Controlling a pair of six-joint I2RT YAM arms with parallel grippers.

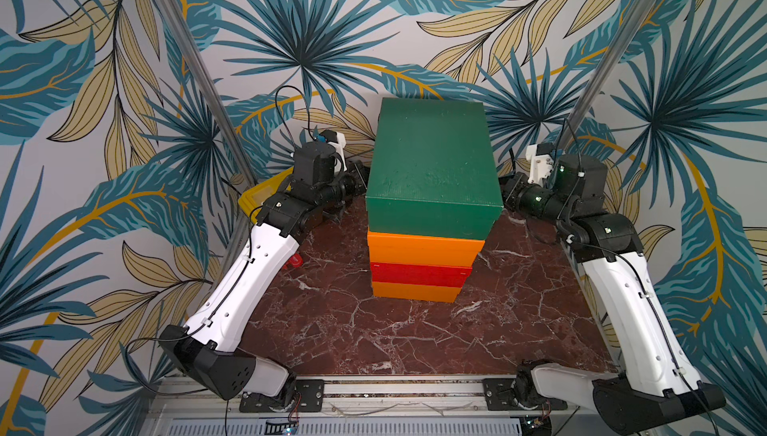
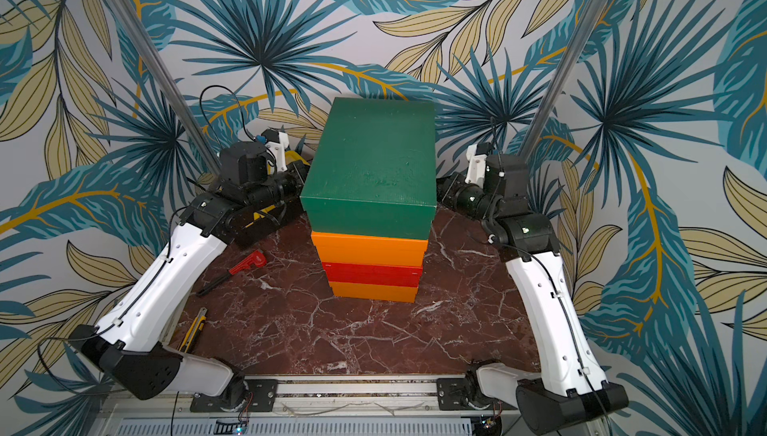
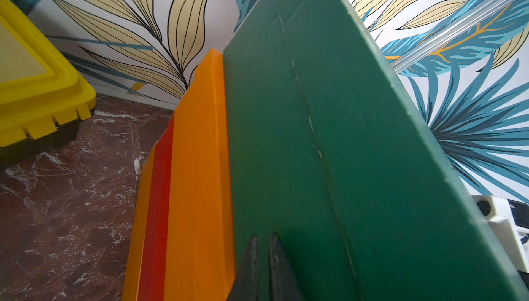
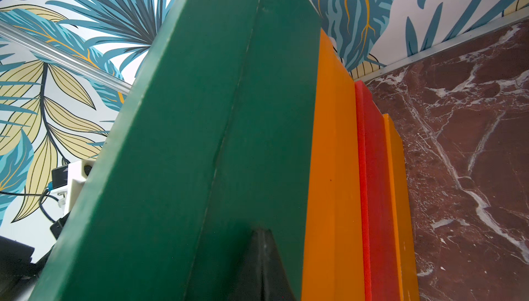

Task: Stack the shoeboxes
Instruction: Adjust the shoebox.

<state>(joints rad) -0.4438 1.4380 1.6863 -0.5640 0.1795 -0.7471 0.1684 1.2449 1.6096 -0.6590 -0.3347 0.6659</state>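
The shoeboxes stand in one stack mid-table in both top views: a dark green box on top, then an orange box, a red box and a second orange box at the bottom. My left gripper is shut, its tips against the green box's left side wall. On the opposite wall, my right gripper is shut with its tip on the green cardboard. The green box hides both sets of fingers in the top views.
A yellow toolbox sits at the back left behind my left arm. A red wrench and a yellow utility knife lie on the marble table at the left. Leaf-patterned walls enclose three sides.
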